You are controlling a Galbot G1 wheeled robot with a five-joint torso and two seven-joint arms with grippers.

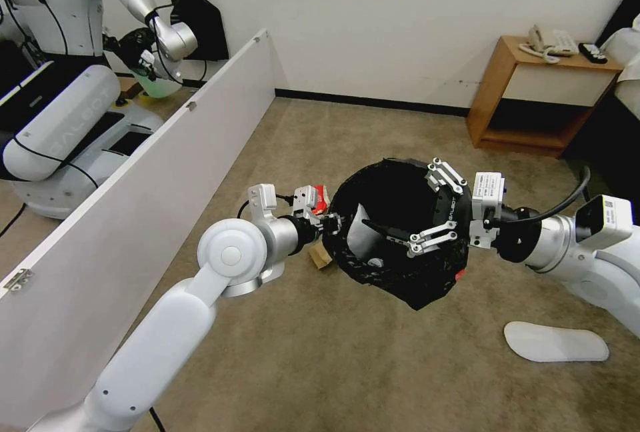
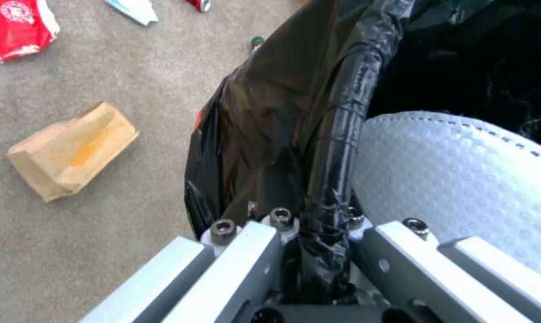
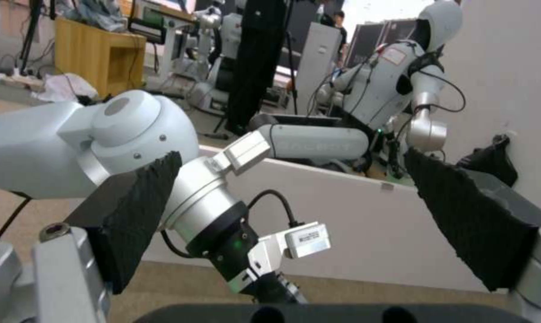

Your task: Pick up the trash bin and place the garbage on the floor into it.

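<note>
The trash bin (image 1: 393,265), lined with a black bag, hangs above the floor (image 1: 320,352). My left gripper (image 1: 331,224) is shut on its near-left rim (image 2: 333,148). A white slipper (image 1: 360,232) (image 2: 462,179) lies inside. My right gripper (image 1: 417,205) (image 3: 300,220) stands open over the bin's mouth, nothing between its pads (image 3: 133,220). On the carpet beside the bin lie a brown cardboard piece (image 2: 72,150) (image 1: 321,257), a red carton (image 2: 19,27) (image 1: 321,197), a light-blue mask (image 2: 133,9), a red can (image 2: 200,3) and a green-capped bottle (image 2: 257,41). Another white slipper (image 1: 557,342) lies right of the bin.
A long white partition board (image 1: 167,172) runs along the left, with another robot (image 1: 73,85) behind it. A wooden nightstand (image 1: 533,99) with a phone stands against the back wall at the right. Open carpet lies in front of the bin.
</note>
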